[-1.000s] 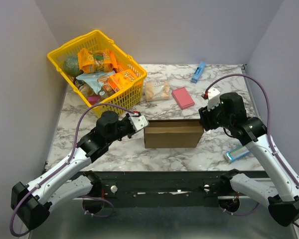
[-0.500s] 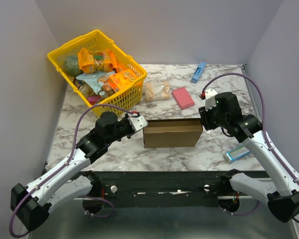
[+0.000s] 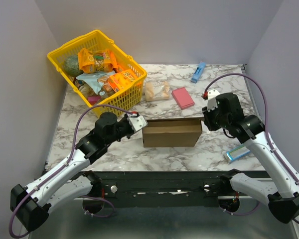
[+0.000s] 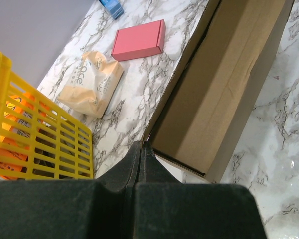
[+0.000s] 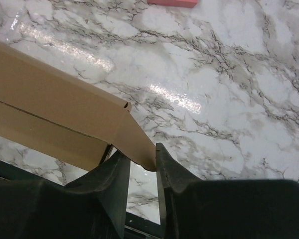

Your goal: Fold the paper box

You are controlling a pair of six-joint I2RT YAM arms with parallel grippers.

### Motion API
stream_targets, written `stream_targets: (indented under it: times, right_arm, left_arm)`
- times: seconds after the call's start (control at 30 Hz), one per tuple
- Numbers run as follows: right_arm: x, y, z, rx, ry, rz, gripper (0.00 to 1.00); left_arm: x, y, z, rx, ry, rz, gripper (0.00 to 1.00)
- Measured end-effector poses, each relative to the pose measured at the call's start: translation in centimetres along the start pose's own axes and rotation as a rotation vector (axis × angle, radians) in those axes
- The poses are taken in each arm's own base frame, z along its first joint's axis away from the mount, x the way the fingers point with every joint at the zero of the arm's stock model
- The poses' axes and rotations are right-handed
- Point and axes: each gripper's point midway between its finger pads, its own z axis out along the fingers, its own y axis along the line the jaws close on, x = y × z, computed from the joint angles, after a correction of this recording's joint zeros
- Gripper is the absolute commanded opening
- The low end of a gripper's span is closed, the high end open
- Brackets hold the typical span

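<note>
The paper box (image 3: 172, 133) is a brown cardboard mailer standing as a shallow open box at the table's middle front. In the left wrist view its open inside (image 4: 224, 89) faces the camera. My left gripper (image 3: 139, 123) is at the box's left end, its jaws pressed together (image 4: 142, 145) on the corner of the box wall. My right gripper (image 3: 205, 118) is at the box's right end. Its jaws stand apart (image 5: 143, 157), and the corner of a box flap (image 5: 50, 109) sits between the fingertips.
A yellow basket (image 3: 55, 52) full of snack packs stands at the back left, close to the left arm (image 4: 40, 144). A wrapped snack (image 3: 157, 90), a pink box (image 3: 183, 97) and a blue object (image 3: 198, 72) lie behind the box. A light-blue item (image 3: 237, 154) lies front right.
The box and my left gripper have shifted slightly left. My right gripper has partly closed at the box's right end.
</note>
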Motion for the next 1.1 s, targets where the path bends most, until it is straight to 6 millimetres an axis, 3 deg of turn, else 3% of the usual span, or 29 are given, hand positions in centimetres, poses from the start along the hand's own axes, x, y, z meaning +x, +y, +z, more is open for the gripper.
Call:
stream_targets:
  times: [0.13, 0.5, 0.63, 1.1]
  right_arm:
    - [0.1, 0.6, 0.0, -0.026, 0.004, 0.017, 0.18]
    - [-1.5, 2.7, -0.1, -0.071, 0.046, 0.127, 0.09]
    - [-2.0, 2.7, -0.1, -0.057, 0.067, 0.178, 0.01]
    - [-2.5, 3.1, 0.3, -0.044, 0.101, 0.288, 0.01]
  left_arm:
    - [0.1, 0.0, 0.1, 0.001, 0.002, 0.000, 0.00]
    - [0.3, 0.4, 0.3, -0.011, 0.011, -0.014, 0.00]
    - [0.4, 0.6, 0.3, -0.021, 0.016, -0.016, 0.00]
    - [0.5, 0.9, 0.2, -0.040, 0.027, -0.009, 0.00]
